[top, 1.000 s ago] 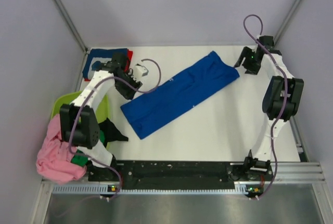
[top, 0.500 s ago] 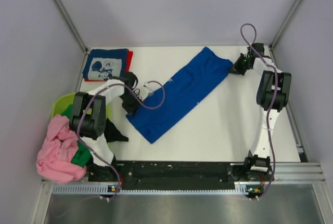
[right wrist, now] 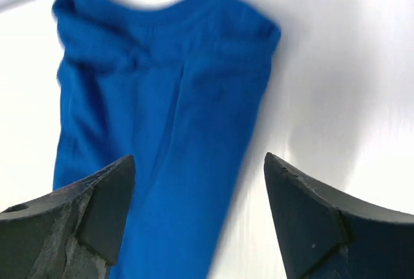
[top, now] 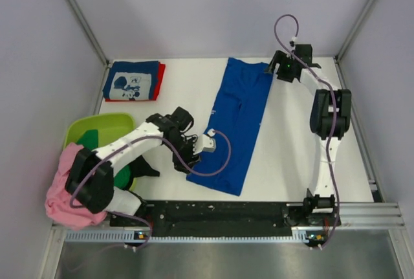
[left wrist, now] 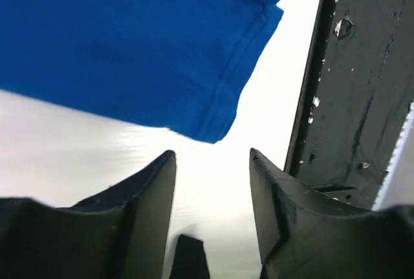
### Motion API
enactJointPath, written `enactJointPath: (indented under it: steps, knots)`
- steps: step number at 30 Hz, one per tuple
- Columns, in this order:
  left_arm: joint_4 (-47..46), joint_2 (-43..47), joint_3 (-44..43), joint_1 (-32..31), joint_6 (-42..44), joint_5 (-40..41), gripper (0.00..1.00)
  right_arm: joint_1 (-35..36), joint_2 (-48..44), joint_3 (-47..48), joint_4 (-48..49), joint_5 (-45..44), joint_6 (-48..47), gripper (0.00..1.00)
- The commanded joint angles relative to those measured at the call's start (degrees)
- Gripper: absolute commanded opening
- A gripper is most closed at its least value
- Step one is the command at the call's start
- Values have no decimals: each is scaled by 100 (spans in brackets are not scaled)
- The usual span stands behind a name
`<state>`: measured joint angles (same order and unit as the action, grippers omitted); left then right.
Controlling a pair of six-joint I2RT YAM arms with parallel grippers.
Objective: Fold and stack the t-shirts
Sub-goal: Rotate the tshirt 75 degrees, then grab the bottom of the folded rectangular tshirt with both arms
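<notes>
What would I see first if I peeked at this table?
A long royal blue t-shirt, folded into a strip, lies down the middle of the table. The open left tool is at its near corner, the open right tool at its far end. A pink t-shirt is heaped at the near left.

blue tee (right wrist: 162, 130) blurred; pink tee (top: 59, 198) partly behind left arm (top: 126, 142)

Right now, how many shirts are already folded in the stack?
2: the navy printed shirt on top in the far left corner, and a red shirt beneath it, only its edges showing. More may be hidden underneath.
</notes>
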<state>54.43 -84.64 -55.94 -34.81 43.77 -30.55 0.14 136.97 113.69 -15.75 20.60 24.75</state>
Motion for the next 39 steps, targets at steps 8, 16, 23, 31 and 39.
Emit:
enactJointPath:
  steps: [8, 16, 23, 31, 39]
  knots:
    - [-205, 975, 627, -26, 2081, -532, 82, 1152, -6353, -7162, 3877, 1384, -2733, 80]
    - [-1723, 1591, 2008, -105, 2629, -312, 78, 4561, -7976, -7996, 526, 710, -6454, 77]
    - [-2622, 1776, 2562, -298, 2373, 57, 70, 6004, -7360, -7993, -1011, -151, -6808, 77]
    - [-2693, 1319, 2527, -492, 2277, 277, 49, 6498, -6447, -8214, 248, -873, -6720, 69]
    - [-2061, 1055, 2290, -694, 2215, 68, 12, 6727, -6059, -8117, -59, -892, -6869, 16]
